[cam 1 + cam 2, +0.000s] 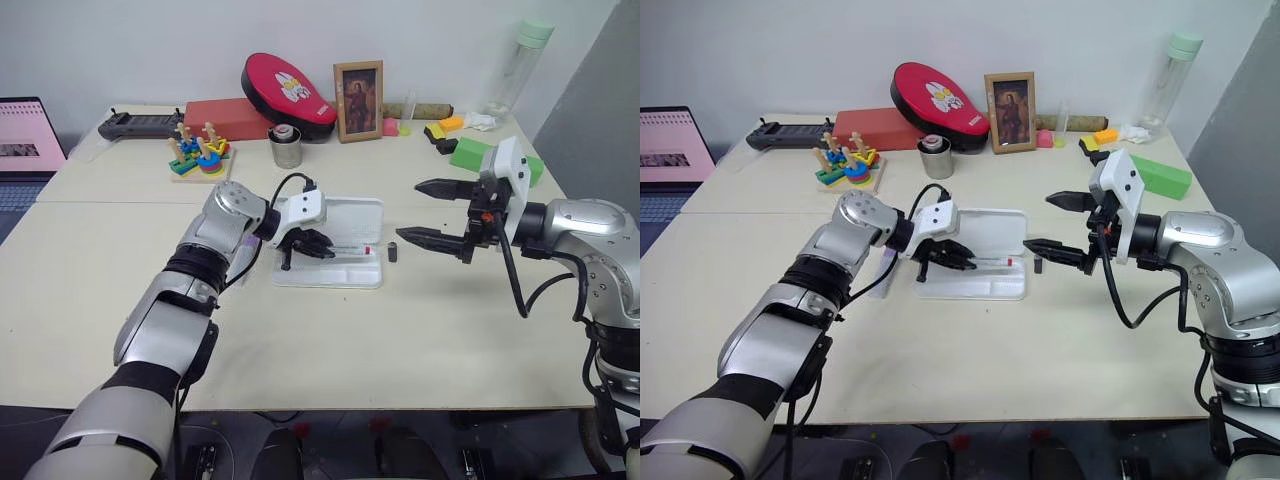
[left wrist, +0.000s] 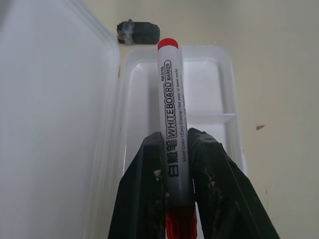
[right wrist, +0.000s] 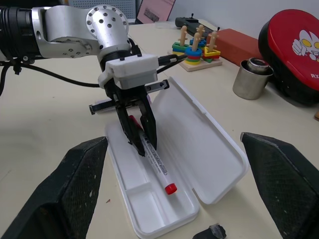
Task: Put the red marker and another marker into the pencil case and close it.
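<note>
On our smooth cream desk (image 1: pixel 420 330), our left hand (image 3: pixel 142 137) pinches the slim red marker (image 3: pixel 155 162) over the glossy white pencil case (image 3: pixel 209 164), our right hand (image 1: pixel 435 212) at three o'clock gaping empty.

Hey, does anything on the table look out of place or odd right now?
Nothing stands out. The pencil case lies open, and the left gripper holds the red marker over its tray, as the job needs.

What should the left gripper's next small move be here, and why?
Probably lower a little and open. The left gripper is shut on the slim white red-capped marker, which slants over the tray of the open white plastic pencil case, capped tip near its floor.
</note>
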`<state>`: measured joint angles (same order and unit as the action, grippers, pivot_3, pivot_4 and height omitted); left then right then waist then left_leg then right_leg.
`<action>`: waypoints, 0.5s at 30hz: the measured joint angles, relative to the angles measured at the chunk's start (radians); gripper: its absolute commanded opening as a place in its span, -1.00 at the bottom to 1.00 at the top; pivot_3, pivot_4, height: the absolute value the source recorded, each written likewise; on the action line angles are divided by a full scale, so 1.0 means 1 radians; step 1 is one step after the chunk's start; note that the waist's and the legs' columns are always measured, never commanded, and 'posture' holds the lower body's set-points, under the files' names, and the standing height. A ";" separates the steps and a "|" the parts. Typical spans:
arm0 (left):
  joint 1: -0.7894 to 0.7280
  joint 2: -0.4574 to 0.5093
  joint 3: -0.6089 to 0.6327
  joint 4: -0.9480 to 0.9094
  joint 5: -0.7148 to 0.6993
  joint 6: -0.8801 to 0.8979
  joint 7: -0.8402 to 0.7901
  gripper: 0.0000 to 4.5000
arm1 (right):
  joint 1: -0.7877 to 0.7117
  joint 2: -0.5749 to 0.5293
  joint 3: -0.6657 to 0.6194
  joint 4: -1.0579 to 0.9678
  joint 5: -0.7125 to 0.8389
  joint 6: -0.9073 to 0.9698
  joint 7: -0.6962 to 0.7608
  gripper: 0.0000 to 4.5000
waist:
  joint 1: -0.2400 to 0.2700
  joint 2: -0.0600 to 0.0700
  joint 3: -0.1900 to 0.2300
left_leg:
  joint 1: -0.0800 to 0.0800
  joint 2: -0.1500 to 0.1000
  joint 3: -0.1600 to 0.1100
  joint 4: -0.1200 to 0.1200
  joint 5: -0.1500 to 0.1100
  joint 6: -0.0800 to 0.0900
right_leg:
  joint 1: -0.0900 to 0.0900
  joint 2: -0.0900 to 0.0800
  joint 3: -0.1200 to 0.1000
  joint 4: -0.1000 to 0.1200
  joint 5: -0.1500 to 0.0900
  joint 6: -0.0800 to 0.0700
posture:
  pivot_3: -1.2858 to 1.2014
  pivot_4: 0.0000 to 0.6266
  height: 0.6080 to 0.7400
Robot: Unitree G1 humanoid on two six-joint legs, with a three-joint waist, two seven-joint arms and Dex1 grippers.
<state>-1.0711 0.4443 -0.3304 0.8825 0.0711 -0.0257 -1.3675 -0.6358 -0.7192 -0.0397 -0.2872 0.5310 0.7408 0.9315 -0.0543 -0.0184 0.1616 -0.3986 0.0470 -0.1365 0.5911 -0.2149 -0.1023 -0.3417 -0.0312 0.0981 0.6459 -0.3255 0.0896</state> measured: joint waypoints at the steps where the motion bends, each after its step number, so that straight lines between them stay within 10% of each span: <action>1: 0.000 0.000 0.000 0.002 0.005 0.000 0.004 -0.81 | 0.000 0.000 0.000 0.000 0.000 0.000 0.000 1.00 | 0.000 0.000 0.000 | 0.000 0.000 0.000 0.000 0.000 0.000 | 0.000 0.000 0.000 0.000 0.000 0.000 | 0.03 -0.52 1.00; 11: 0.000 0.000 0.002 0.027 0.031 -0.005 0.028 -0.81 | 0.000 -0.001 0.000 0.000 0.001 0.000 -0.011 1.00 | 0.000 0.000 0.000 | 0.000 0.000 0.000 0.000 0.000 0.000 | 0.000 0.000 0.000 0.000 0.000 0.000 | 0.03 -0.52 1.00; 15: 0.000 0.000 0.004 0.027 0.031 -0.003 0.026 -0.27 | 0.000 -0.001 0.000 0.000 0.001 -0.001 -0.012 1.00 | 0.000 0.000 0.000 | 0.000 0.000 0.000 0.000 0.000 0.000 | 0.000 0.000 0.000 0.000 0.000 0.000 | 0.03 -0.52 1.00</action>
<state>-1.0714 0.4447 -0.3266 0.9099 0.1025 -0.0284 -1.3413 -0.6359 -0.7202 -0.0397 -0.2871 0.5319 0.7397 0.9196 -0.0541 -0.0184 0.1615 -0.3984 0.0470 -0.1365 0.5912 -0.2148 -0.1022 -0.3416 -0.0312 0.0981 0.6462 -0.3255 0.0896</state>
